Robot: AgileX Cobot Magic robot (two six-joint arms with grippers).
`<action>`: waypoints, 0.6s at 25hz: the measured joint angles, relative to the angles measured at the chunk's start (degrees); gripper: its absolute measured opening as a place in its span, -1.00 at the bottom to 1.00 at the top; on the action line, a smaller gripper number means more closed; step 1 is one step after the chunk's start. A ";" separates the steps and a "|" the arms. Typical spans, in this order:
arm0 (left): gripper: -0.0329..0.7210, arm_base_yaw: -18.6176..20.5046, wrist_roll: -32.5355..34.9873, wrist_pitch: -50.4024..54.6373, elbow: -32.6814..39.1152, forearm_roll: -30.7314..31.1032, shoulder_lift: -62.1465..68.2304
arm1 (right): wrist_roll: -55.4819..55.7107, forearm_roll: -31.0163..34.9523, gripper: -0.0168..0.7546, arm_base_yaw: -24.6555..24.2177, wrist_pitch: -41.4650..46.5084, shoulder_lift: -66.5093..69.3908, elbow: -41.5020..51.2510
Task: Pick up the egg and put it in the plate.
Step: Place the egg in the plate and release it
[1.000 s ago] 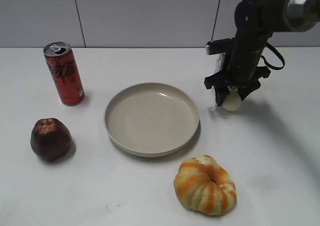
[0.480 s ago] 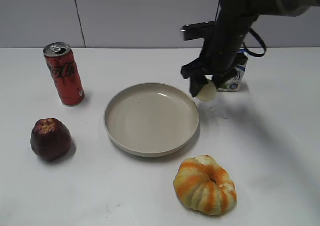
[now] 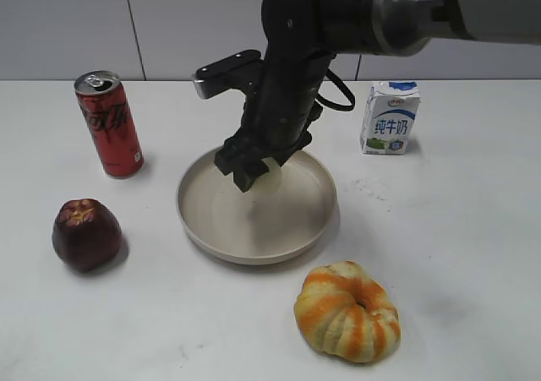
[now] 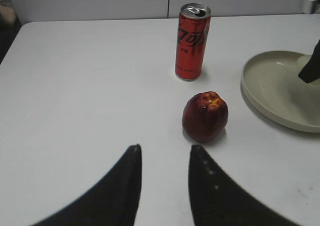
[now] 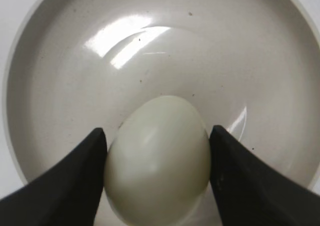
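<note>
right claw closed on the egg, one finger pressed to each side of it, gap only egg-wide. Egg sits over the inside of the plate, toward its back half in the exterior view; can't tell if it touches the plate floor. In exterior view the egg is mostly hidden behind the claw, only a pale sliver shows

left claw hangs over bare worktop, fingers slightly apart, holding nothing, touching nothing. Apple lies just ahead of it, red Coca-Cola can behind the apple, upright, tab open

writing: can shows the script logo sideways, legible as Coca-Cola in style only. Milk carton right of the plate, blue and white, Chinese print reads 纯牛奶. Orange-striped pumpkin in front of the plate, apart from it
</note>
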 joint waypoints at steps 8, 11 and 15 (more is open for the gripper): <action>-0.28 0.00 0.00 0.00 0.00 0.00 0.00 | 0.00 -1.20 0.66 -0.07 0.05 0.00 0.00; -0.28 0.00 0.00 0.00 0.00 0.00 0.00 | 0.95 -1.01 0.64 -0.79 2.71 0.00 -1.82; -0.28 0.00 0.00 0.00 0.00 0.00 0.00 | 1.60 -0.26 0.63 -4.74 7.44 0.00 -6.61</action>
